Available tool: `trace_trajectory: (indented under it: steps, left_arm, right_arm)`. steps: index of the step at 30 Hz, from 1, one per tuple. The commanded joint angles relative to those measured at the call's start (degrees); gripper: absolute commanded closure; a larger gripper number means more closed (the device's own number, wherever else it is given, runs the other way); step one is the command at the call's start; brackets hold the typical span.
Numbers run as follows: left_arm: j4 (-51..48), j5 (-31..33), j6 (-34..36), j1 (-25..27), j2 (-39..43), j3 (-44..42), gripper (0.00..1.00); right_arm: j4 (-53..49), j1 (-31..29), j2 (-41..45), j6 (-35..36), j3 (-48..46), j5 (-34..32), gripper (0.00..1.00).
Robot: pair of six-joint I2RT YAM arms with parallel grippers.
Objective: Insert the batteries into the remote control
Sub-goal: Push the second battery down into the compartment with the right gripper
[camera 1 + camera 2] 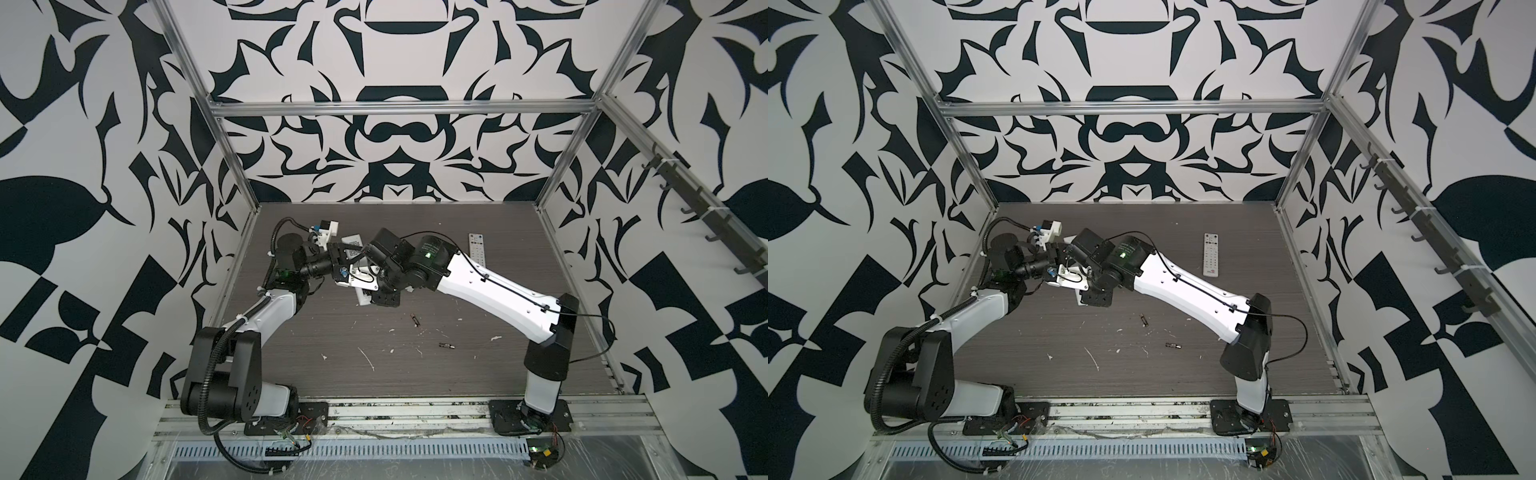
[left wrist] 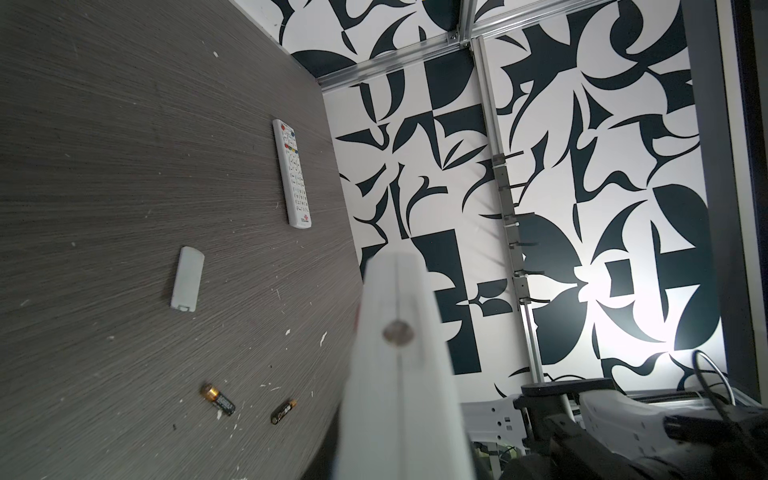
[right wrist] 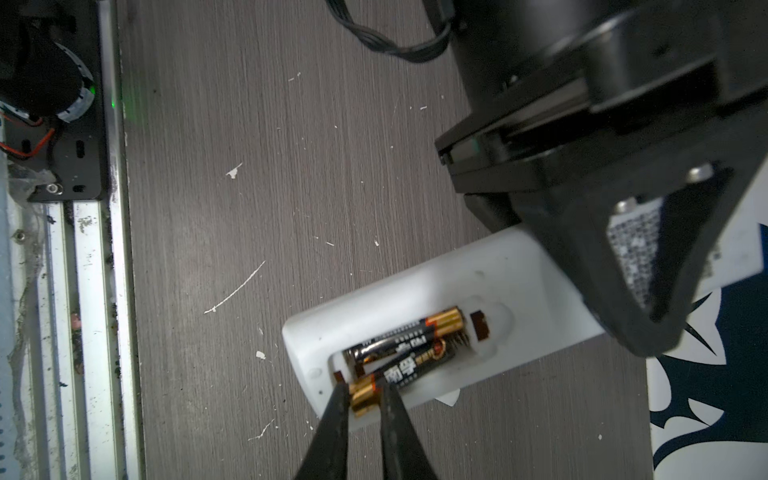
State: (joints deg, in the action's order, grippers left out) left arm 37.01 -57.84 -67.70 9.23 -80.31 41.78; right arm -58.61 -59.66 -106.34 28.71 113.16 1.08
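**Second cell going into the held remote: task partly done.**
The right hand [image 3: 365, 392], pressed together, pinches the gold end of the tilted battery [image 3: 409, 374]. Its other end is down in the battery bay [image 3: 482, 328], while the gripped end rides over the bay's rim. Touching it, the seated battery [image 3: 405, 334] lies flat in the bay. The left hand [image 3: 648, 332], clamped shut, grips the white remote [image 3: 415, 286], back upward, over the surface, a little left of its middle. What appears to be left is to press this cell flat and refit the cover [image 2: 187, 284], which lies loose on the surface. One spare battery [image 1: 414, 320] lies near the centre. The other spare battery [image 1: 446, 344] lies nearer and to its right. The second remote [image 1: 477, 249] lies buttons up at far right, its bay unseen.
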Motion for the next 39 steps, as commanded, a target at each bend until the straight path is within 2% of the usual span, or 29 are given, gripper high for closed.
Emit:
trace_trajectory:
  steps: [1,39]
  left_arm:
    - [1.48,-1.39,-1.64,0.18,1.58,1.29,1.0]
    - [2.45,-1.66,-2.26,0.52,2.97,0.51,1.0]
  right_arm:
    - [1.37,0.27,-0.18,0.2,-0.59,-1.26,0.83]
    - [3.48,1.74,-6.02,-1.79,1.25,-0.99,0.88]
